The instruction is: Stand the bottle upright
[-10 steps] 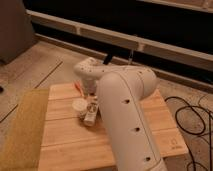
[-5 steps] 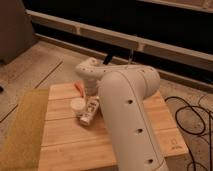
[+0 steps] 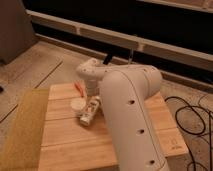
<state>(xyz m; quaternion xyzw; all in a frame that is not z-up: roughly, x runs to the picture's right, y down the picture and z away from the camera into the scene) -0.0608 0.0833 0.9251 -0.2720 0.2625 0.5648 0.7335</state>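
The bottle (image 3: 89,112) is a slim cream-white bottle with a dark-printed label. It lies on its side on the wooden table (image 3: 75,140), pointing from near left to far right. A short round white cup (image 3: 77,104) stands just left of it, touching or nearly so. My gripper (image 3: 92,95) hangs from the white wrist (image 3: 89,72) right above the bottle's far end, mostly hidden by my arm.
My big white arm (image 3: 131,115) covers the table's right half. A small orange object (image 3: 78,87) lies behind the cup. A yellow-brown mat (image 3: 22,130) lies along the table's left side. Black cables (image 3: 192,115) lie on the floor at the right.
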